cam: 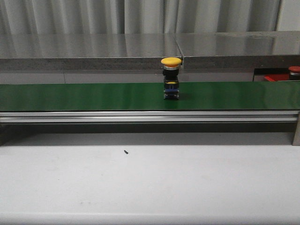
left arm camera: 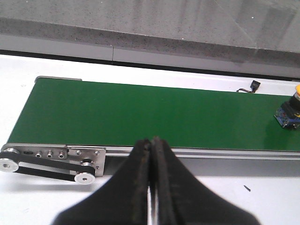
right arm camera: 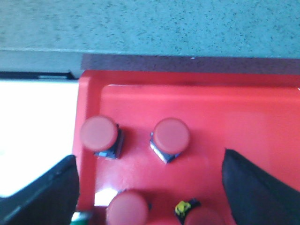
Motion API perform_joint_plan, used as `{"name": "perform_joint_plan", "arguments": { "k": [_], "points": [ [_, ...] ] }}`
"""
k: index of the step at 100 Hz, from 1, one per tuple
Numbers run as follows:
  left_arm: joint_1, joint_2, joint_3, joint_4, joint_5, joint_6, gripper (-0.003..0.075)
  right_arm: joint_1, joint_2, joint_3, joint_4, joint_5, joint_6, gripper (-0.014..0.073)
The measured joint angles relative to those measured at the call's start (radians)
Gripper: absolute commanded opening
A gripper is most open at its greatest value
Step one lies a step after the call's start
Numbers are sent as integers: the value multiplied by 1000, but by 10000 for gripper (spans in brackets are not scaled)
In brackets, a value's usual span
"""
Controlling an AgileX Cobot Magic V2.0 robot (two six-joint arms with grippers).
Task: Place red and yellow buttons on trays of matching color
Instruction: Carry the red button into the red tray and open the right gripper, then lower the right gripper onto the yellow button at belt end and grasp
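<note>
The right gripper [right arm camera: 150, 187] hangs over the red tray [right arm camera: 225, 112] with its jaws spread wide and nothing between them. Below it, red buttons stand on the tray: one [right arm camera: 99, 134] close to the tray's rim, a second [right arm camera: 171, 136] beside it, apart, and two more [right arm camera: 126, 209] partly cut off by the picture's edge.

The left gripper [left arm camera: 152, 187] has its fingers pressed together, empty, above the near edge of the green belt [left arm camera: 140, 115]. A yellow button [cam: 171, 77] stands upright on the belt about halfway along it, well apart from that gripper.

In the front view, only a strip of the red tray and one red button [cam: 294, 71] show beyond the belt's right end.
</note>
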Motion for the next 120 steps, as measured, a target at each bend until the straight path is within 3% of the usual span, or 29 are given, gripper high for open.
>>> {"name": "perform_joint_plan", "arguments": {
  "k": [29,66,90,120],
  "points": [
    [0,0,0,0,14,0,-19,8,-259,167,22,75,0,615],
    [0,0,0,0,14,0,-19,82,-607,599,25,98,0,615],
    [0,0,0,2,14,0,-19,227,-721,827,25,51,-11,615],
    [0,0,0,2,14,0,-19,416,-704,907,25,-89,-15,615]
  ]
}}
